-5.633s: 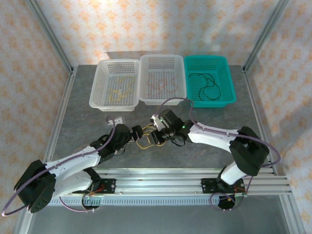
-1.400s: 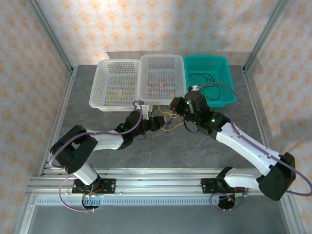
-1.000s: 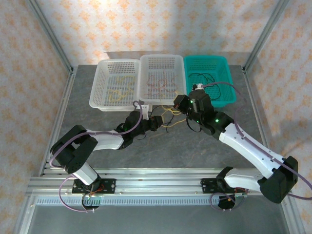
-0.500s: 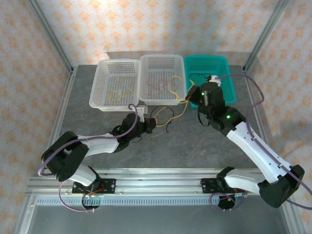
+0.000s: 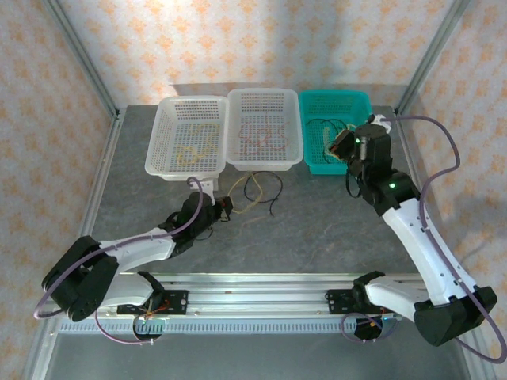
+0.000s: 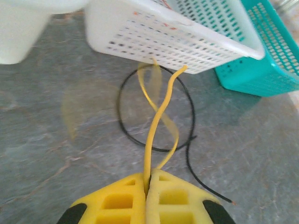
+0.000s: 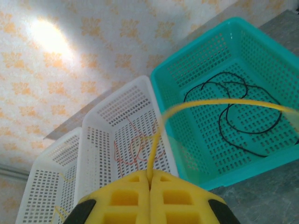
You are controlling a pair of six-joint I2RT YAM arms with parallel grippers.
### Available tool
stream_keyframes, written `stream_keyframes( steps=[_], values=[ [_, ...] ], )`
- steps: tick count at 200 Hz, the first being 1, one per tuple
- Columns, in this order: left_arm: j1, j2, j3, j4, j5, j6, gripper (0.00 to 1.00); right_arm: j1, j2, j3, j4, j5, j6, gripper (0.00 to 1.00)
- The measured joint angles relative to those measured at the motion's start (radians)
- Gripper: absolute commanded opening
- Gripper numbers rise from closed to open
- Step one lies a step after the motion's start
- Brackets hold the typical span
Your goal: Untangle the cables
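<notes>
A yellow cable (image 6: 154, 126) is pinched between the closed fingers of my left gripper (image 6: 147, 179) and climbs ahead of it, over a black cable (image 6: 118, 105) looped on the table before a white basket (image 6: 177, 37). My right gripper (image 7: 149, 179), also closed tight, clamps a yellow strand (image 7: 219, 102) that arcs ahead and rightward above the teal basket (image 7: 201, 140).

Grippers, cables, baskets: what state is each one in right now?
left gripper, shut on yellow cable.
right gripper, shut on yellow strand, raised over teal basket.
black loop, loose on the table.
teal basket, holds black cables.
middle white basket, holds reddish-pink cable.
left white basket, holds yellow coil.
</notes>
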Motion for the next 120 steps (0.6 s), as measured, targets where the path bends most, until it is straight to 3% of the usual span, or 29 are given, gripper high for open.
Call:
stream_keyframes(
  steps=[64,120],
  values=[
    [0.018,-0.095,-0.029,-0.041,-0.013,0.002,0.00,-0.029,0.000,0.045,-0.019,0.033,-0.070,0.00],
    [0.018,-0.165,-0.018,-0.068,0.039,0.031,0.00,-0.043,0.029,0.046,-0.031,0.011,-0.103,0.00]
  ],
)
